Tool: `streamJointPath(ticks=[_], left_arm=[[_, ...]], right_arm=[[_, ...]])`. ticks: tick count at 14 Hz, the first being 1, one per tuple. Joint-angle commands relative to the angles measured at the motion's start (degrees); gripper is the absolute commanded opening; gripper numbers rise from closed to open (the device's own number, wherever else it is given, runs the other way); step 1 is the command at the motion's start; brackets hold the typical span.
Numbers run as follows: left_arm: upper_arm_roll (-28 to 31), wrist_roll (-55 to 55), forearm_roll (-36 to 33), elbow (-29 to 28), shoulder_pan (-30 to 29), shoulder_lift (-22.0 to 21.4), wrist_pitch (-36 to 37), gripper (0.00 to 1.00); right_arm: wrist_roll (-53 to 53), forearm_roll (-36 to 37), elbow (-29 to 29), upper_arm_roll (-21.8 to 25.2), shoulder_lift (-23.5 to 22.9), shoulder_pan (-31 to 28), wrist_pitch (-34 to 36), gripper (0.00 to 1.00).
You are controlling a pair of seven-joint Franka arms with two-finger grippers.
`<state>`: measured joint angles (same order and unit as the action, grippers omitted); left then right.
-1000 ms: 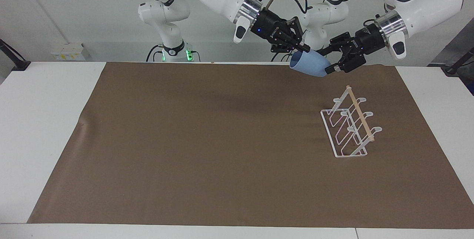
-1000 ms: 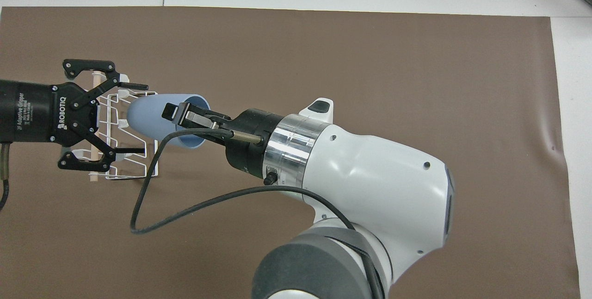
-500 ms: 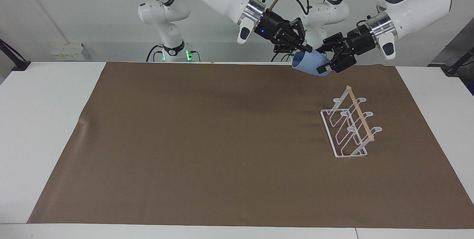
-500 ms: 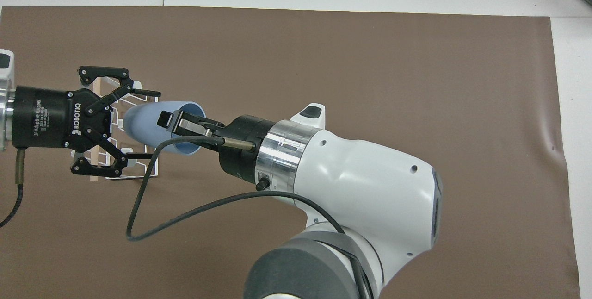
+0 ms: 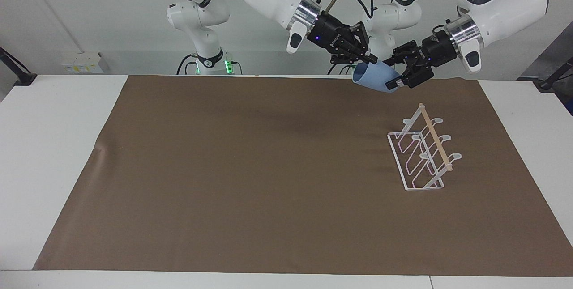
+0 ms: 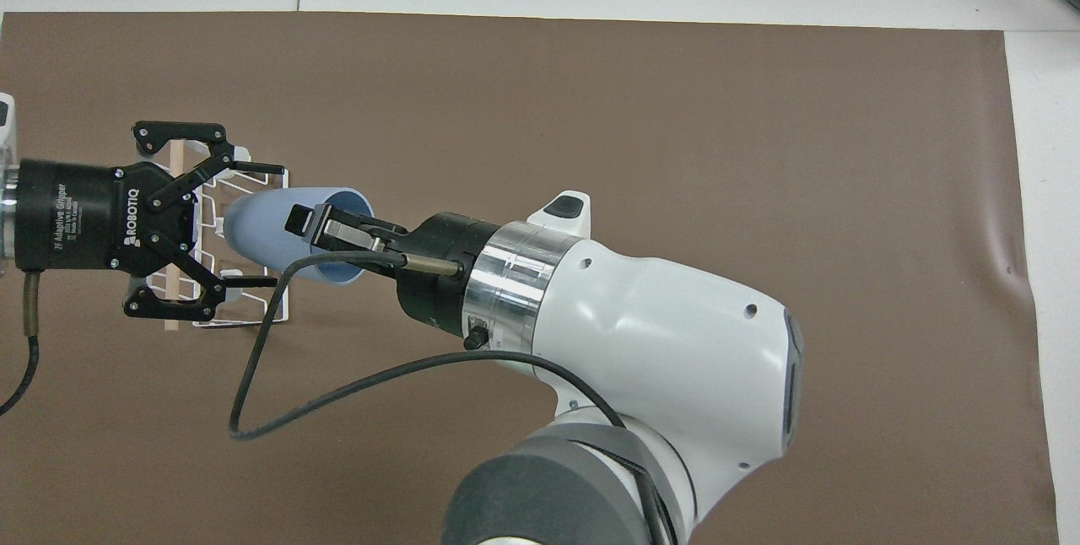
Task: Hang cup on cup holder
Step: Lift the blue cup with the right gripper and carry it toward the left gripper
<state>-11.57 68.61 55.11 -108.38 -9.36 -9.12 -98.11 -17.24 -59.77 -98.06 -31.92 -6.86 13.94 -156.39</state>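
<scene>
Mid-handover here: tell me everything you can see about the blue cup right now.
The cup is a plain light blue, matte, plastic-looking tumbler without a handle, tapering to its base. It hangs in the air on its side. The right gripper is shut on its rim, one finger inside the mouth. The left gripper, open, brackets its base end. It is not on the cup holder.

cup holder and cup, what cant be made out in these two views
- Cup holder: overhead view, the raised left gripper covers much of it; prong count unclear there.
- Cup: facing view, whether the left gripper's open jaws touch its base is too small to tell.
- Cup's rim: overhead view, partly hidden by the right gripper, shut on it.
- Left arm: overhead view, cut off by the edge.
</scene>
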Motion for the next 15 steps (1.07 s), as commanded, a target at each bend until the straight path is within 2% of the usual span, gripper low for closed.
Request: streamJointPath(ticks=[1, 2, 5, 6, 7, 10, 12, 13, 14, 15], left_arm=[[0.23, -1.72, -0.78, -2.89, 0.22, -2.13, -2.95, 0.96], [0.05, -1.55, -2.27, -3.41, 0.66, -2.22, -4.53, 0.93], [0.05, -1.55, -2.29, -3.94, 0.66, -2.66, -4.55, 0.69], [0.05, -1.55, -2.29, -3.86, 0.66, -2.66, -4.37, 0.54], [0.05, -1.46, -2.29, -3.77, 0.58, -2.57, -4.28, 0.35], [0.05, -1.55, -2.29, -3.24, 0.58, -2.48, -3.23, 0.00], [0.05, -1.64, -2.46, -3.24, 0.66, -2.48, -3.14, 0.00], [0.05, -1.55, -2.46, -3.24, 0.58, -2.48, -3.05, 0.00], [0.05, -1.46, -2.46, -3.24, 0.49, -2.48, -3.05, 0.00], [0.05, -1.46, -2.64, -3.24, 0.49, -2.48, -3.05, 0.00]], right_arm=[[-0.60, -1.66, -0.38, -0.16, 0.18, 0.12, -1.37, 0.00], [-0.60, -1.66, -0.38, -0.16, 0.18, 0.12, -1.37, 0.00], [-0.60, -1.66, -0.38, -0.16, 0.18, 0.03, -1.37, 0.00], [-0.60, -1.66, -0.38, -0.16, 0.18, 0.12, -1.37, 0.00], [-0.60, -1.66, -0.38, -0.16, 0.18, 0.12, -1.37, 0.00], [-0.69, -1.66, -0.47, -0.16, 0.18, 0.12, -1.37, 0.00], [-1.30, -1.66, -0.47, -0.16, 0.18, 0.03, -1.20, 0.00], [-1.65, -1.66, -0.47, -0.16, 0.18, 0.03, -1.20, 0.11], [-2.53, -1.66, -0.47, -0.16, 0.18, 0.03, -1.20, 0.34], [-4.10, -1.66, -0.47, -0.08, 0.18, -0.06, -1.20, 0.51]])
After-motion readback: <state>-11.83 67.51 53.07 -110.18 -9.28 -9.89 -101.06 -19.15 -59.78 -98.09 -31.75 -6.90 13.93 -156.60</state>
